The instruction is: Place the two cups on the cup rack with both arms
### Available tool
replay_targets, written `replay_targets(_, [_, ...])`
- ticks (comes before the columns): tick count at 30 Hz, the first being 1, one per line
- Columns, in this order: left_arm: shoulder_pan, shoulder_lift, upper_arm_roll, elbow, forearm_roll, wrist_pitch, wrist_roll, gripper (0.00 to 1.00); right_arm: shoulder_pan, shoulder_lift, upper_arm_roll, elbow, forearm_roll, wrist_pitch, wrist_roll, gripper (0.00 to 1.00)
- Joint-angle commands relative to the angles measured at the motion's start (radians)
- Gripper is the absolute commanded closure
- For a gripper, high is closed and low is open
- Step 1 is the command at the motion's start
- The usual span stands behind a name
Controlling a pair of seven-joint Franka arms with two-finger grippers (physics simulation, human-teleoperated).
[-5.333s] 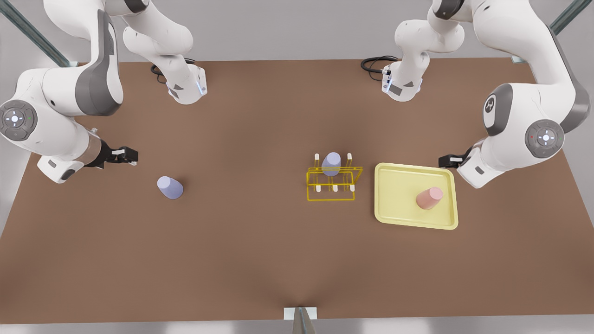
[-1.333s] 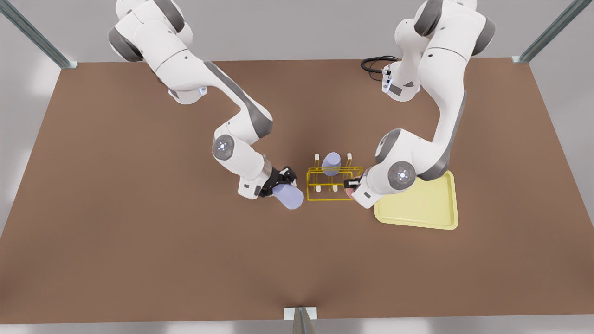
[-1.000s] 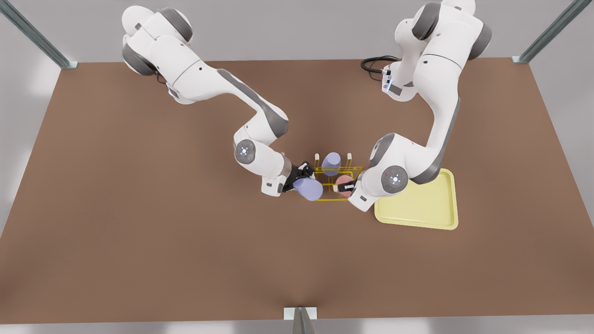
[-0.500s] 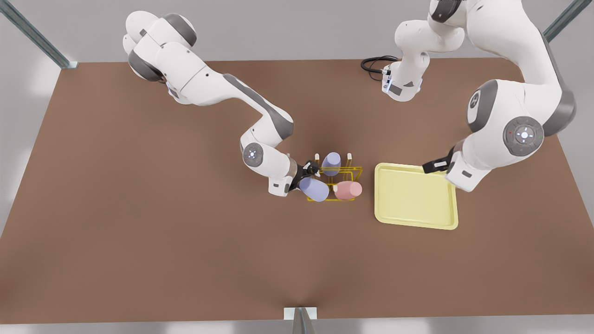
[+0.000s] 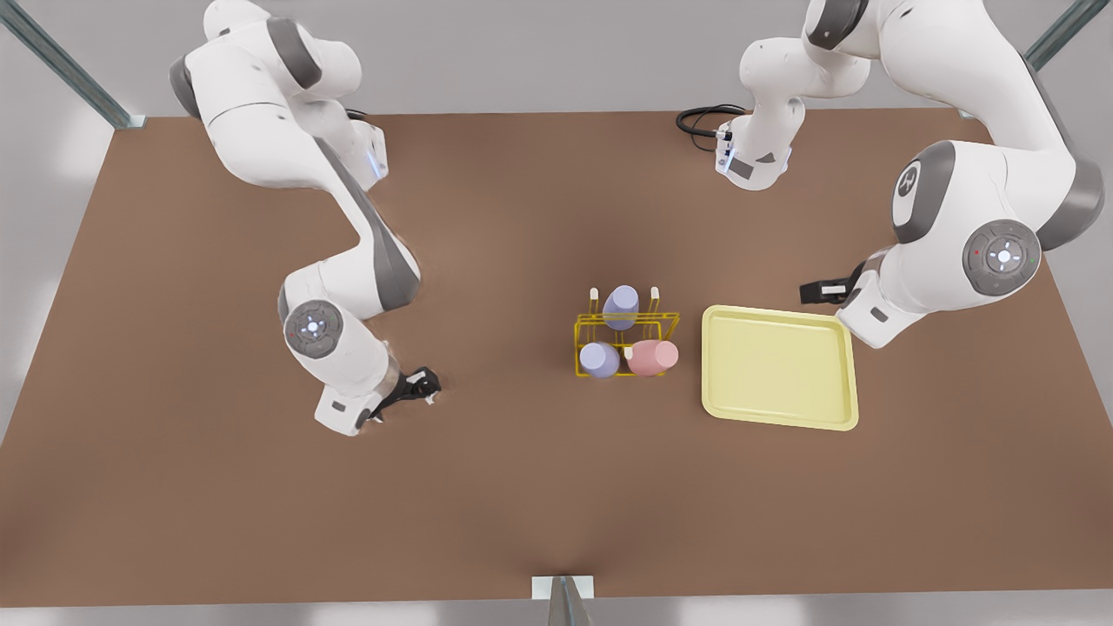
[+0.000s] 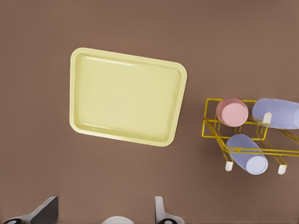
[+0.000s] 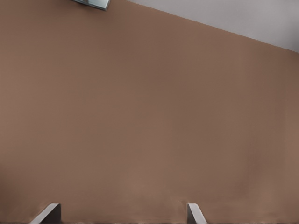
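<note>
Even, soft overhead light, faint shadows (perhaps slightly blurred renders).

3 cups are sitting on 1 yellow cup rack [image 5: 623,337]. 2 of them are lavender: the back lavender cup [image 5: 621,303] and the front lavender cup [image 5: 599,359]. 1 is the pink cup [image 5: 651,356]. The rack is showing 3 bare white-tipped pegs [image 5: 594,294]. 1 pale yellow tray [image 5: 778,422] is lying on 1 brown surface [image 5: 522,487]. 2 white arms [image 5: 348,261] are reaching over it, and 1 black cable [image 5: 700,117] is curling at the back. 2 end effectors are showing, the left end effector [image 5: 817,289] and the right end effector [image 5: 426,385], each holding 2 fingers [image 6: 160,211] spread apart.
</note>
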Motion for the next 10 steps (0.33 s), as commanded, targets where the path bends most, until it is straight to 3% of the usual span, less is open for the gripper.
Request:
replay_targets(1, [0.000,-0.001,0.000,0.000,0.000,-0.010,0.131,0.00,-0.067,-0.036,-0.001,0.038,-0.176,-0.422,0.002,0.00])
replay_targets(4, [-0.001,-0.001,0.001,0.002,0.005,-0.005,0.127,0.00,-0.163,-0.115,-0.007,0.123,-0.086,-0.574,-0.084,0.00])
replay_targets(8, [-0.001,-0.001,0.001,0.000,0.005,-0.007,0.127,0.00,-0.180,-0.315,-0.081,-0.038,0.000,-0.614,-0.064,0.00])
replay_targets(10, [-0.001,-0.001,0.001,0.000,0.005,-0.008,0.128,0.00,-0.193,-0.324,-0.082,-0.042,0.002,-0.615,-0.067,0.00])
